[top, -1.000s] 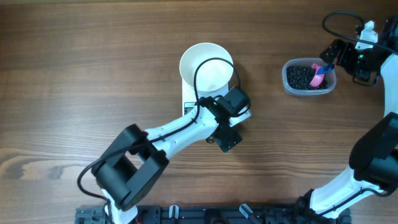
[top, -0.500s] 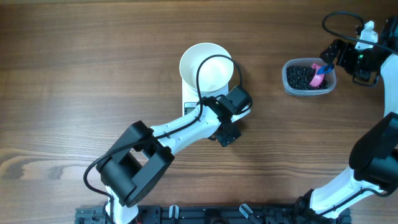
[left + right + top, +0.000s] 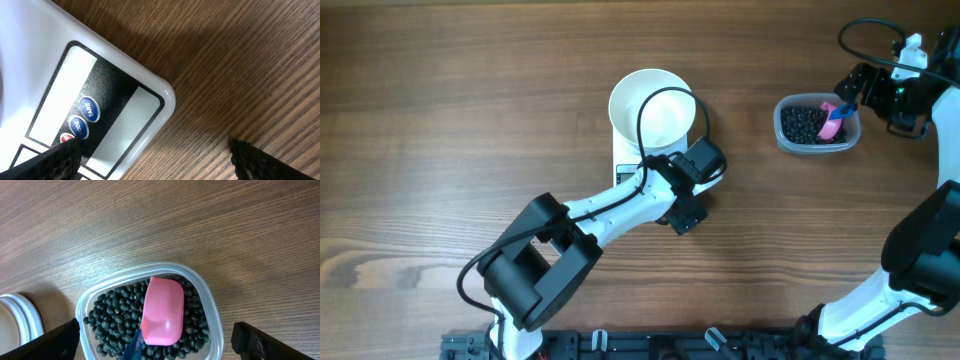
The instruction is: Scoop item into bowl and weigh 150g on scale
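Both jaws gape wide, empty. We see the left gripper (image 3: 157, 160) edged slightly, now over the scale (image 3: 125, 115) buttons; the right gripper (image 3: 155, 342) is unmoved above the tub (image 3: 210, 305). Beans (image 3: 107, 317) all in the tub with the scoop (image 3: 161, 311); the bowl (image 3: 650, 115) on the scale is empty. Probably taring; no scooping yet.

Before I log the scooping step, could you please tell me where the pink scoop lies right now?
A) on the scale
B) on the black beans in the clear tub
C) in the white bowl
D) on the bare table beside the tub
B: the right wrist view shows the pink scoop lying on top of the black beans inside the clear tub.
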Robot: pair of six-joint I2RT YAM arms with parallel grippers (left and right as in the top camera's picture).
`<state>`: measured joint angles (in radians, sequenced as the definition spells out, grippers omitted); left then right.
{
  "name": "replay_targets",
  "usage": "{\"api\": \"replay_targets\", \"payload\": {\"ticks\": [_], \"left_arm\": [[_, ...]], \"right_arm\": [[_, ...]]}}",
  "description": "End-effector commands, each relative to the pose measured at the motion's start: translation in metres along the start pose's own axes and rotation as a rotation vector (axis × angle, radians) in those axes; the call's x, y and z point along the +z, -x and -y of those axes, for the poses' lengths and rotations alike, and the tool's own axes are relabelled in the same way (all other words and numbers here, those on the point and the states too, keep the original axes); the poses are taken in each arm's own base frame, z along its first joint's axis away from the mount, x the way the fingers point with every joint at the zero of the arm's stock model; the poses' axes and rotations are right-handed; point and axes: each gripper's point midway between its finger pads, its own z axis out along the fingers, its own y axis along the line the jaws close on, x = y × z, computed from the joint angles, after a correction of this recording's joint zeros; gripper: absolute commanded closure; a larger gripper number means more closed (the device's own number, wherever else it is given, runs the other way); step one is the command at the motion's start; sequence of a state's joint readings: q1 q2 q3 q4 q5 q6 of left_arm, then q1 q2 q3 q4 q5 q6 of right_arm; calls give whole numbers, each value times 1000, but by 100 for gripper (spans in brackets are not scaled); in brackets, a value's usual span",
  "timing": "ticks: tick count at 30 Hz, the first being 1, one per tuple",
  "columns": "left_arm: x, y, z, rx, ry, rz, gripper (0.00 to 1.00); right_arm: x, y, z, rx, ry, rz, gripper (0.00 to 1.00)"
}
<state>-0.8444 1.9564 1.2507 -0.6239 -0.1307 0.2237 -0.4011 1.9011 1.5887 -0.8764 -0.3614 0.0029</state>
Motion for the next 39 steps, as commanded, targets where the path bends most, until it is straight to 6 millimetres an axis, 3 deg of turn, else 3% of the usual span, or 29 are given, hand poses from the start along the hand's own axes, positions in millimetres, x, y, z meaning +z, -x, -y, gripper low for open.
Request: {"api": "replay_targets", "payload": {"ticks": [1,26,39], "left_arm": [[23,-14,9,9,-43,-61,0],[29,-19,7,1,-42,-83,0],[29,-31,8,26,-55,-131,0]], "right_arm": [[-14,11,-3,-14,-8,45,0],[-14,11,-3,-14,-8,45,0],[-14,11,-3,-14,-8,45,0]]}}
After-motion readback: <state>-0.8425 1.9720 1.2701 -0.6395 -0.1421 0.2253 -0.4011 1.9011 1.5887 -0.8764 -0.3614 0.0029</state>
